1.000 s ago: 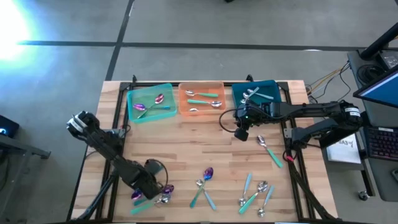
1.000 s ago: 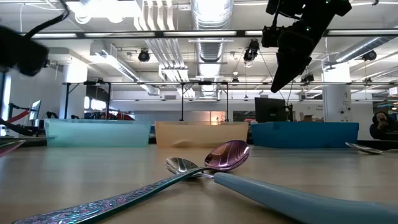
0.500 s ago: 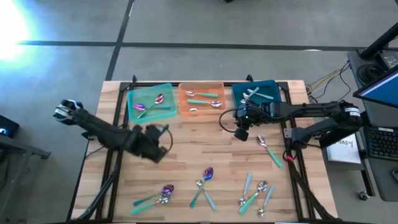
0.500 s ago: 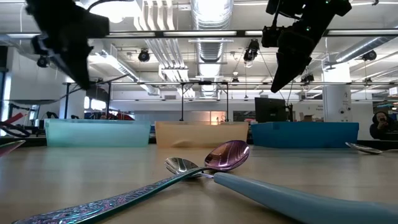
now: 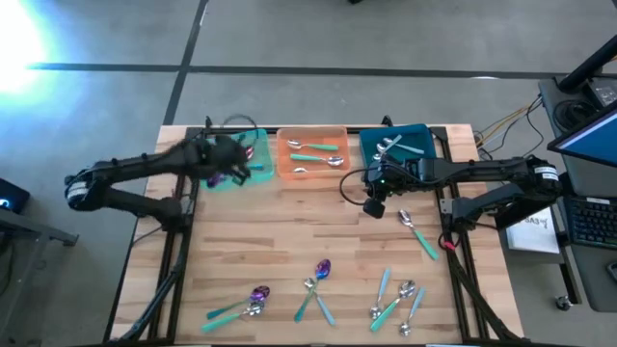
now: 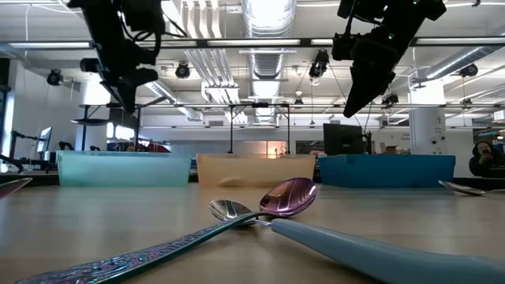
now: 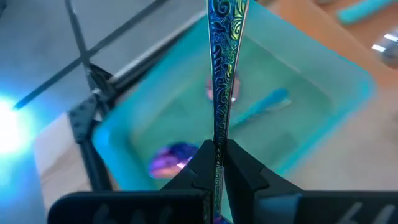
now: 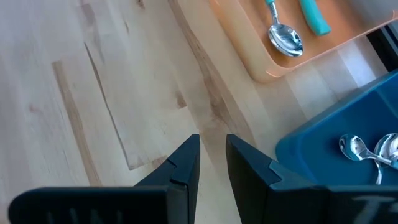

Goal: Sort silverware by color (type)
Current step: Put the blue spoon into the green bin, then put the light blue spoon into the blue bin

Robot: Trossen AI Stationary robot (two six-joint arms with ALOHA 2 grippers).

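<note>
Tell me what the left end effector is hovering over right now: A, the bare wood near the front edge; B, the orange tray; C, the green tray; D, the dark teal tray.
C: the left end effector, shut on an iridescent patterned spoon, hangs over the green tray, as the high view confirms.

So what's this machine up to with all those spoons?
It's sorting spoons into trays. The left gripper holds an iridescent patterned spoon above the green tray, which has purple-headed spoons in it. The right gripper hangs empty over bare table in front of the blue tray. More spoons lie loose along the table's near edge.
</note>
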